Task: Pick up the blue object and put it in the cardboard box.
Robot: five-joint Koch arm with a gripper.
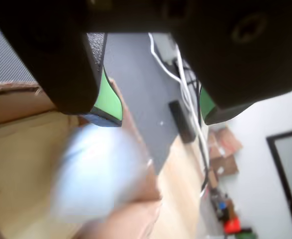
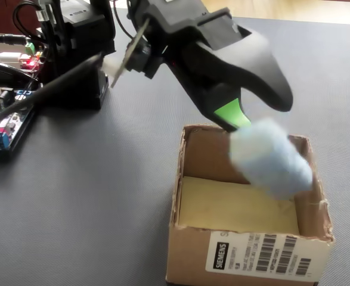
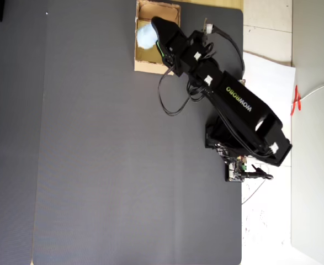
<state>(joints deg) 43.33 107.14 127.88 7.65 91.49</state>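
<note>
The pale blue object (image 2: 270, 158) is a motion-blurred blob just under the jaws, over the open cardboard box (image 2: 246, 253). My gripper (image 2: 255, 113) hangs above the box's far side, open, its green-padded jaws well apart. In the wrist view the gripper (image 1: 160, 117) has nothing between its fingers, only grey mat and white cables behind the gap. There the blue object (image 1: 98, 172) smears below the left jaw, over the box's yellowish inside (image 1: 16, 149). From overhead the blue object (image 3: 145, 36) shows inside the box (image 3: 150, 67), beside the gripper (image 3: 156, 27).
The box stands on a dark grey mat (image 3: 95, 154) near its far edge. The arm's black base (image 2: 79, 47) and a circuit board with wires (image 2: 8, 119) sit at the left of the fixed view. White cables (image 1: 185, 84) trail over the mat.
</note>
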